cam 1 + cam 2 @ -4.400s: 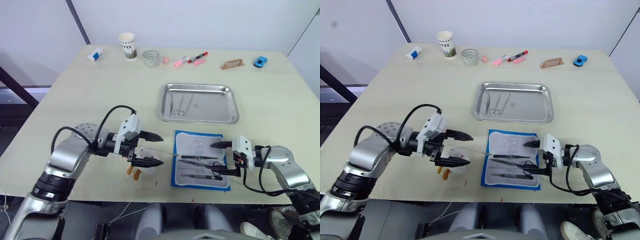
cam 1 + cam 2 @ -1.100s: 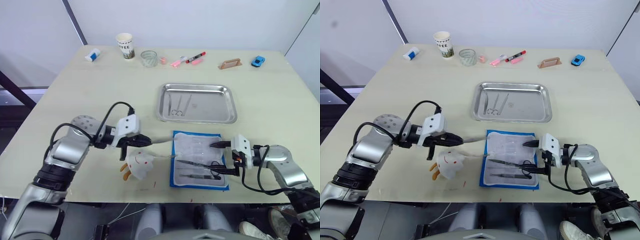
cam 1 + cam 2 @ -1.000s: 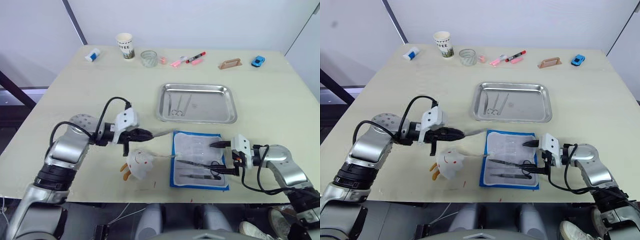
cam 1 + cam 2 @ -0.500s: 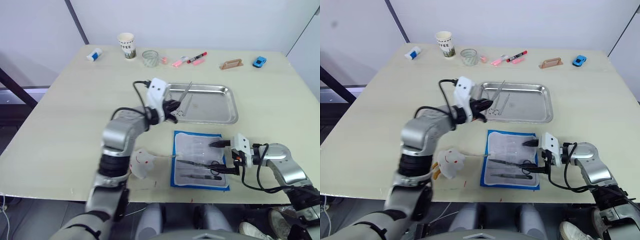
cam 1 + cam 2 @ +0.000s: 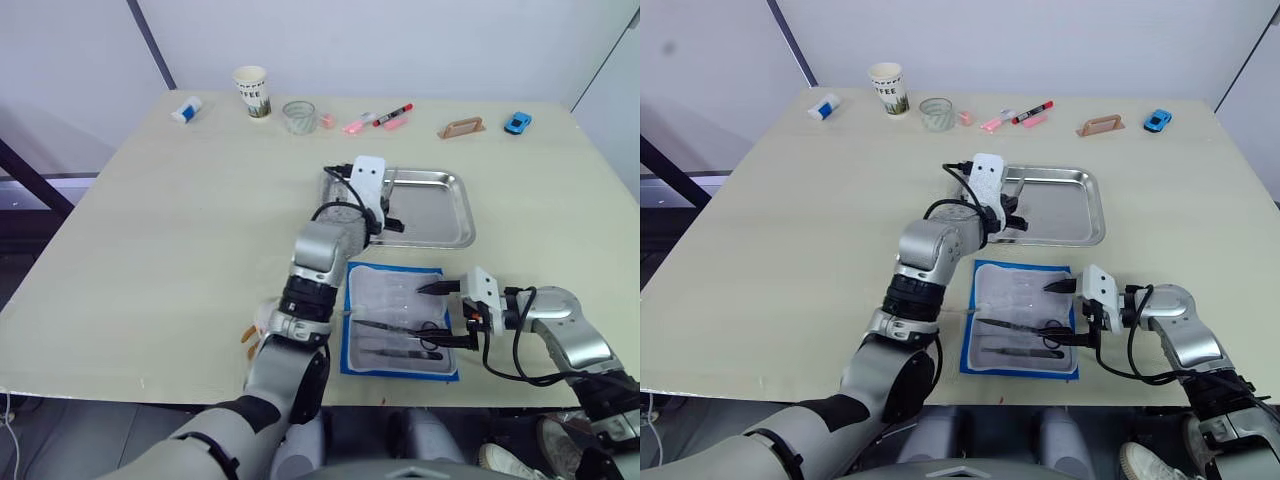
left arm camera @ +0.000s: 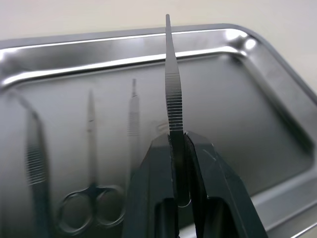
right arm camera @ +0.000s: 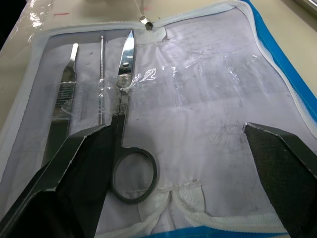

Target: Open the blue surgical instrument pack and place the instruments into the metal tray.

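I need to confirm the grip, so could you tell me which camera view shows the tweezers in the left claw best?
The left wrist view: the tweezers stand upright, clamped in the left claw over the metal tray, ridged grip plain. In the two eye views the claw sits over the tray, and the tweezers there are too small to make out.

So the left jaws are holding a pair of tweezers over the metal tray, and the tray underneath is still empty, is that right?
Not quite. The left gripper does hold the tweezers over the metal tray, but the tray is not empty: the left wrist view shows scissors and other slim tools already lying in it.
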Controlling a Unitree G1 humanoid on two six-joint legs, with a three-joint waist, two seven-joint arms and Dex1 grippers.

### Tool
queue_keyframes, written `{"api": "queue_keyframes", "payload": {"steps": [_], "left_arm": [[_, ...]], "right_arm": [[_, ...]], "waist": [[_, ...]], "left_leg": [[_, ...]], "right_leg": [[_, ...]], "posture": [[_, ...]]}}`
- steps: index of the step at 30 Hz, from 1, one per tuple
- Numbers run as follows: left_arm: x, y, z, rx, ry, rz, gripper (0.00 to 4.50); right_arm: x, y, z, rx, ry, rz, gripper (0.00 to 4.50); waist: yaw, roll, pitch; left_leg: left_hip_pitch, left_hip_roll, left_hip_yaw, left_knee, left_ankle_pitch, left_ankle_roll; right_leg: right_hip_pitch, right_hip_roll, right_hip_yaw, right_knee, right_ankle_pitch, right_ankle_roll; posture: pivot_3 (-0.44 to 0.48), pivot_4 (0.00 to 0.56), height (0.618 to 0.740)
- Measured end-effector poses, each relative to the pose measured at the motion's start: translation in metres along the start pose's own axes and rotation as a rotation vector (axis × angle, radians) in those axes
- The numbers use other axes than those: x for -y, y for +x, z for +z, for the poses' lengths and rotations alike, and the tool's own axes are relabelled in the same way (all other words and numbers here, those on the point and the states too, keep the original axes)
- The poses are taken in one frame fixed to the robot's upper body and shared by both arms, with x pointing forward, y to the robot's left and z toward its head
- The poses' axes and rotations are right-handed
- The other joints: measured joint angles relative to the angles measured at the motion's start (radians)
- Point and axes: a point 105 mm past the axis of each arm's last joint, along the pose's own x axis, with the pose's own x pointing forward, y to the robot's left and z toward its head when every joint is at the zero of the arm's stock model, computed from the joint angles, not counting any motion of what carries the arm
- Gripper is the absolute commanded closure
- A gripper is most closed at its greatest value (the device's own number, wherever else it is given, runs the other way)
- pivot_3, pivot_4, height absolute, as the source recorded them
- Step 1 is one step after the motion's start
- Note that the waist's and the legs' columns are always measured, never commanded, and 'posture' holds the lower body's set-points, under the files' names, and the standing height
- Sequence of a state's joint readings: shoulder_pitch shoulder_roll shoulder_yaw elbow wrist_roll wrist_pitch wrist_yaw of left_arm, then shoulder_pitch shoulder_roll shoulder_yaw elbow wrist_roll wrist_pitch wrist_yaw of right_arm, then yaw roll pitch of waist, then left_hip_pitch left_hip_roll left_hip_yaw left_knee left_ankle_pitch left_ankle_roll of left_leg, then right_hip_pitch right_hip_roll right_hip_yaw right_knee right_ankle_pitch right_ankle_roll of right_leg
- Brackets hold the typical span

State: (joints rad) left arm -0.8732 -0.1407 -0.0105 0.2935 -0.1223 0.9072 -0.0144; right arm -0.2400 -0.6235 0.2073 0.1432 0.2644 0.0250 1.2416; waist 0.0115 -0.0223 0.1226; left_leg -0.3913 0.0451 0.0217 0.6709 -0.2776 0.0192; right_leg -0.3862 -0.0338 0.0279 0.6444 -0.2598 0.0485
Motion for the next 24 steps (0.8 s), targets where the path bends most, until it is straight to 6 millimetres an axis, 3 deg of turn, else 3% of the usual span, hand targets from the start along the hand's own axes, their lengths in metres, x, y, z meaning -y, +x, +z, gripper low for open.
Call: {"api": "queue_keyframes", "payload": {"steps": [7,24], "left_arm": [[-0.013,0.01,-0.016,-0.053,-0.036,0.072,4.47],[-0.001,0.017,-0.025,-0.085,-0.004,0.013,4.47]], "right_arm": [[-0.001,-0.002,-0.001,-0.003,0.005,-0.011,0.0],[-0.001,-0.002,0.0,-0.004,0.006,-0.013,0.0]], "waist": [[0.002,0.0,0.0],[0.001,0.0,0.0]], "left_leg": [[0.0,-0.001,0.0,0.0,0.001,-0.001],[0.0,-0.001,0.001,0.0,0.001,-0.002]], "right_leg": [[0.0,-0.001,0.0,0.0,0.0,0.0],[0.0,0.0,-0.001,0.0,0.0,0.0]], "posture": [[0.0,0.15,0.74],[0.0,0.15,0.74]]}}
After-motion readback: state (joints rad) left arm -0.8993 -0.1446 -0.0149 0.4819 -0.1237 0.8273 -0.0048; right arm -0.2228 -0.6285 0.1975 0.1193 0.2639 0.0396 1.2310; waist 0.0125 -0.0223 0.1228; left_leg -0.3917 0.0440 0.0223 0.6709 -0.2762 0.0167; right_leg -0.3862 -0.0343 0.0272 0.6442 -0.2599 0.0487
